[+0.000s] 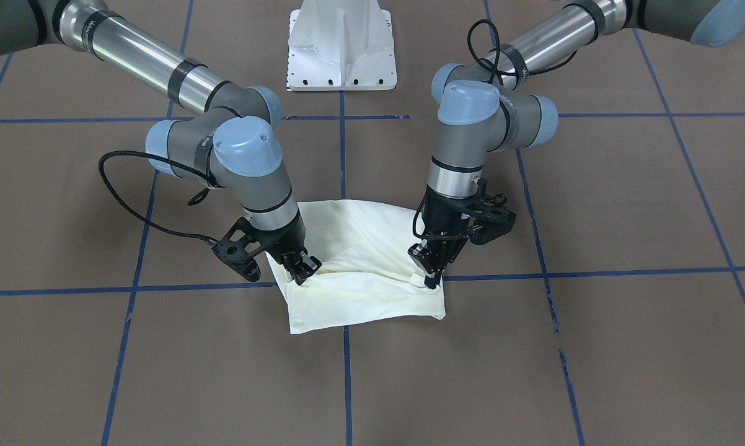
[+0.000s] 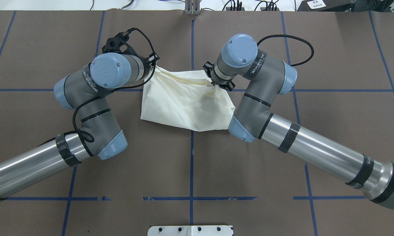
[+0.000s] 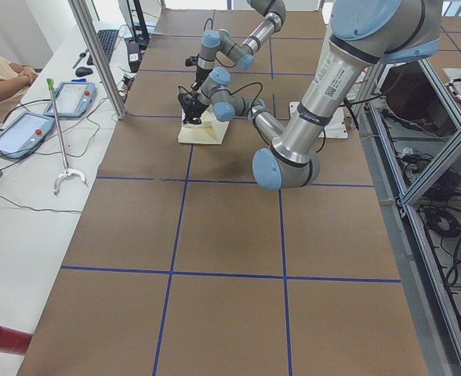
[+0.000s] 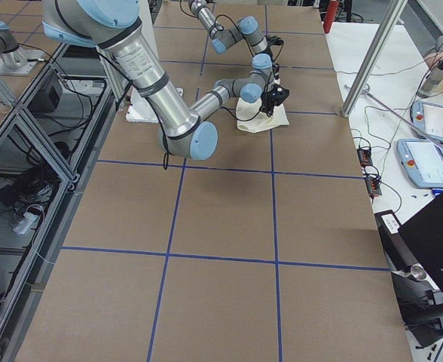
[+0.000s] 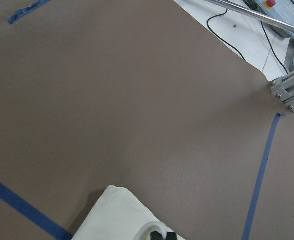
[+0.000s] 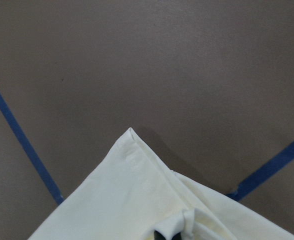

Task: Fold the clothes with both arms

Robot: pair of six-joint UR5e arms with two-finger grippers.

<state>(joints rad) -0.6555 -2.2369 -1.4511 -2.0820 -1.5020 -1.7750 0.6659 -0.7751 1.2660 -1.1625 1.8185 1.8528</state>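
The clothes [image 1: 360, 297] are one cream-white shirt folded into a small packet at the table's middle, plain side up, no print showing. My left gripper [image 1: 432, 279] is shut on a raised fold at one far corner of the clothes [image 2: 184, 105]. My right gripper [image 1: 304, 274] is shut on the opposite corner, and a taut ridge of fabric runs between the two. In the overhead view my left wrist hides its fingers, while my right gripper [image 2: 214, 86] shows at the cloth edge. Each wrist view shows a cloth corner [image 5: 117, 217] [image 6: 122, 200] bunched at the fingertips.
The brown table [image 1: 595, 347] carries a grid of blue tape lines [image 1: 346, 384]. The white pedestal base [image 1: 341, 49] stands behind the shirt. Beside the table are tablets [image 3: 74, 98], a grabber stick [image 3: 62, 141], a person's arm [image 3: 3, 78] and metal frame posts [image 4: 372, 60].
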